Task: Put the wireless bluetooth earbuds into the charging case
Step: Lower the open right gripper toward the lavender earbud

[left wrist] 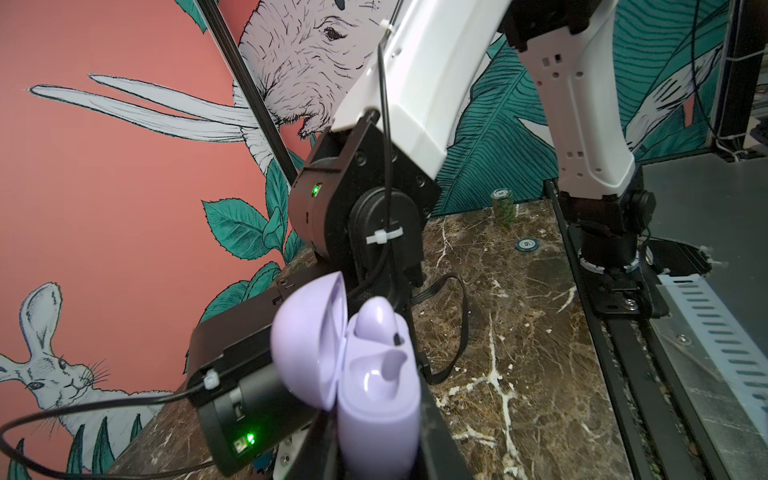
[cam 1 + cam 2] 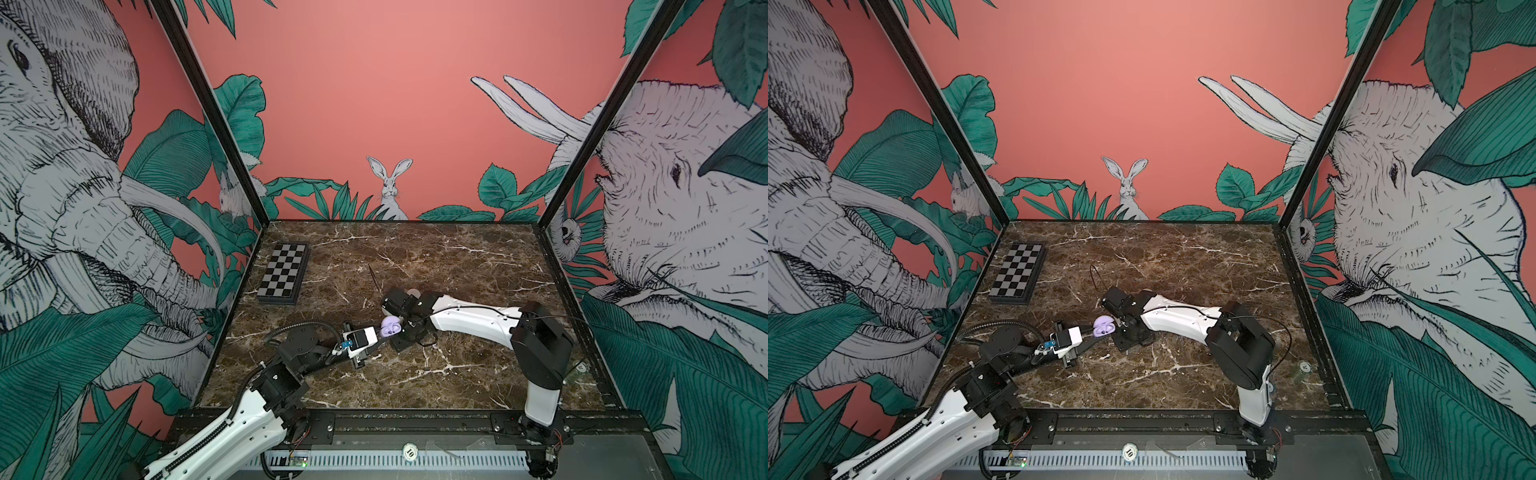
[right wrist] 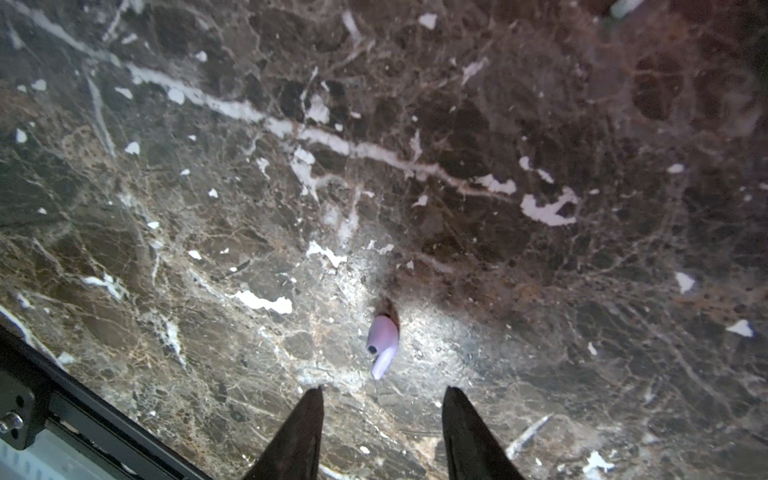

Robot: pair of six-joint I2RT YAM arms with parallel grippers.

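Observation:
My left gripper (image 1: 380, 442) is shut on the lilac charging case (image 1: 378, 399), which it holds with the lid open; both top views show it mid-table (image 2: 390, 326) (image 2: 1103, 326). One lilac earbud (image 1: 376, 320) sits in a socket of the case, and the socket beside it (image 1: 384, 372) is empty. A second lilac earbud (image 3: 382, 345) lies on the marble just beyond the fingertips of my right gripper (image 3: 384, 390). That gripper is open and points down with nothing between its fingers. In the top views the right wrist (image 2: 401, 305) hides this earbud.
A folded chessboard (image 2: 284, 272) lies at the back left. A thin dark cable loops out behind the right wrist. A stack of green chips (image 1: 503, 208) and a single chip (image 1: 528, 244) stand near the right edge. A pale rounded thing (image 2: 412, 293) peeks out behind the right wrist.

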